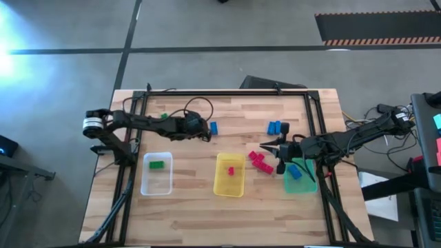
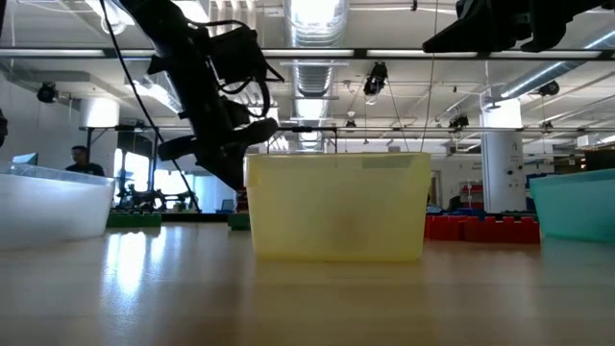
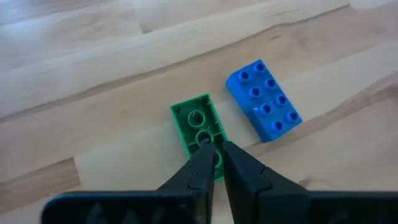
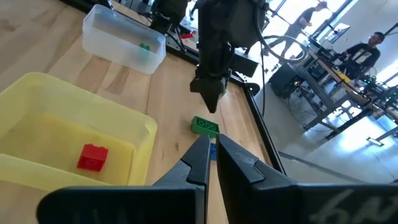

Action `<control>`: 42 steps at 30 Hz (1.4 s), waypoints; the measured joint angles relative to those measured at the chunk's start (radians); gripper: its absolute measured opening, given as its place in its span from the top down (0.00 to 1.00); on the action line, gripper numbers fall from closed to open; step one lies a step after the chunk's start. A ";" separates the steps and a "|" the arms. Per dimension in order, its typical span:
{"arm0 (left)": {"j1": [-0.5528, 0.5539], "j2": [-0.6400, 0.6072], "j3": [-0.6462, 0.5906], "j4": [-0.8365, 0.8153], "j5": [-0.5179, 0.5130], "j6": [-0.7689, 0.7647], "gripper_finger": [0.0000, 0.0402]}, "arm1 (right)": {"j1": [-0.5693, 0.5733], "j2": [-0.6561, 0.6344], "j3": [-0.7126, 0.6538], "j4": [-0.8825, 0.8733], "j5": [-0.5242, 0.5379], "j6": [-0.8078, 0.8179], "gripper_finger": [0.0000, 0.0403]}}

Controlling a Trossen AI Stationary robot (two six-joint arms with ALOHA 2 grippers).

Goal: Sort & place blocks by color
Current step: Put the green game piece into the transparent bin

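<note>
My left gripper (image 3: 213, 146) is shut and points down at a green block (image 3: 198, 121) that lies upside down on the table beside a blue block (image 3: 264, 99). In the right wrist view the left gripper (image 4: 210, 107) hangs a little above that green block (image 4: 205, 126). My right gripper (image 1: 267, 146) is shut on nothing and hovers between the yellow tray (image 1: 219, 184) and the teal tray (image 1: 303, 184), above a cluster of red blocks (image 1: 260, 160). Two blue blocks (image 1: 275, 127) and another green block (image 1: 164, 116) lie loose on the table.
The clear tray (image 1: 146, 184) holds one green block (image 1: 157, 164), the yellow tray a red block (image 1: 231, 170), the teal tray a blue block (image 1: 295, 171). A black frame (image 1: 313, 117) runs along the table's edges. People stand in the room beyond.
</note>
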 joint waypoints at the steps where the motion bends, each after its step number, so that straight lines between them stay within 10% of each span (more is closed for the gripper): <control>1: 0.000 0.000 0.001 0.011 -0.004 0.000 0.94 | 0.000 0.000 0.000 0.000 0.000 -0.001 0.96; 20: 0.003 0.116 -0.002 0.081 -0.020 0.002 0.43 | 0.000 0.000 0.000 -0.004 -0.001 -0.010 0.96; 42: 0.010 0.215 -0.003 0.149 -0.080 0.011 0.40 | 0.000 0.000 0.000 -0.007 -0.001 -0.009 0.96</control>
